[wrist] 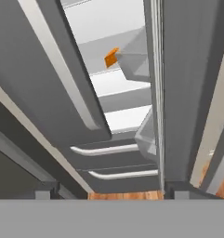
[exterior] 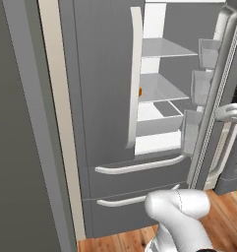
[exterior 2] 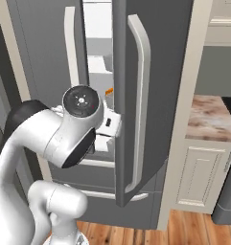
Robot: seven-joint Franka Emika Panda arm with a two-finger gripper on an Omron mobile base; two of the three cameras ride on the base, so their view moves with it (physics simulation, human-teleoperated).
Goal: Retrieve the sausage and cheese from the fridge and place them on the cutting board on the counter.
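Floor: pale orange-brown wood planks (exterior: 227, 205) run under the robot and up to the foot of the fridge.
Hand: its two dark finger tips (wrist: 42, 194) rise at the bottom edge of the hand view, well apart, nothing between them, so it stands open and empty, pointed into the gap between the doors.
Fridge: the tall dark grey fridge (exterior: 103, 88) has its right door (exterior 2: 136, 95) swung out and its left door shut; pale shelves show through the opening.
Handles: two long off-white door handles, one on each door (exterior: 134, 74) (exterior 2: 144, 95), and two curved drawer handles (exterior: 139, 165) below, one per drawer.
Door bins: three grey bins (exterior: 202, 86) stacked on the inside of the open door.
Cheese: one small orange wedge (wrist: 111, 57) on a middle shelf, partly hidden behind a door bin; it lies deep inside, well beyond the finger tips.
Sausage: I cannot make it out on the shelves.
Counter: a stretch of mottled stone counter (exterior 2: 210, 119) sits to the right of the fridge over a cream panelled cabinet (exterior 2: 203, 174).
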